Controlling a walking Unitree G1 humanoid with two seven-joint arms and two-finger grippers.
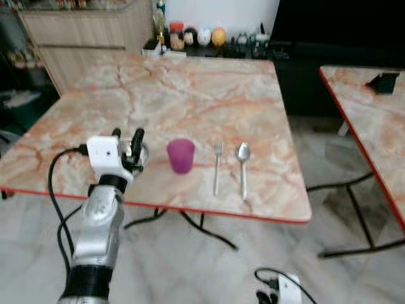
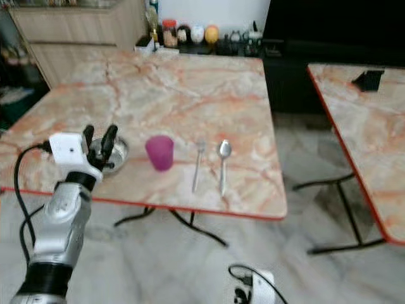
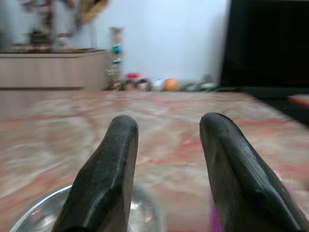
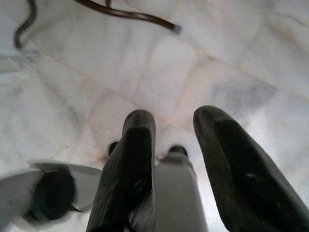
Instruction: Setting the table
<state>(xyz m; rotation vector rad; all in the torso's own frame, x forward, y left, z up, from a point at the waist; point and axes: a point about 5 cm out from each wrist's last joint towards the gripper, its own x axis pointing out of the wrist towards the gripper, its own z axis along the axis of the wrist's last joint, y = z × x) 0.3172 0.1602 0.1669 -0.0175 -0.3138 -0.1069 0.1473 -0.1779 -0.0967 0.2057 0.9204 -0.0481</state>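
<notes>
A small steel bowl [image 2: 118,152] sits near the front left edge of the marble table [image 1: 190,88]. My left gripper [image 1: 128,135] hovers well above the bowl's near side, open, with nothing between its fingers [image 3: 113,159]. The bowl's rim [image 3: 34,217] lies below the fingers in the left wrist view. Right of the bowl stands a purple cup [image 1: 181,155], then a fork [image 1: 217,166] and a spoon [image 1: 243,166], lying side by side. My right gripper [image 4: 175,116] hangs low beside me over the floor, open and holding nothing.
Jars, bottles and round ornaments [image 1: 190,37] stand on a dark surface behind the table. A second marble table [image 1: 373,120] stands to the right with a dark object [image 1: 383,81] on it. A wooden cabinet [image 1: 76,38] is at the back left. Black table legs [image 1: 209,231] cross the tiled floor.
</notes>
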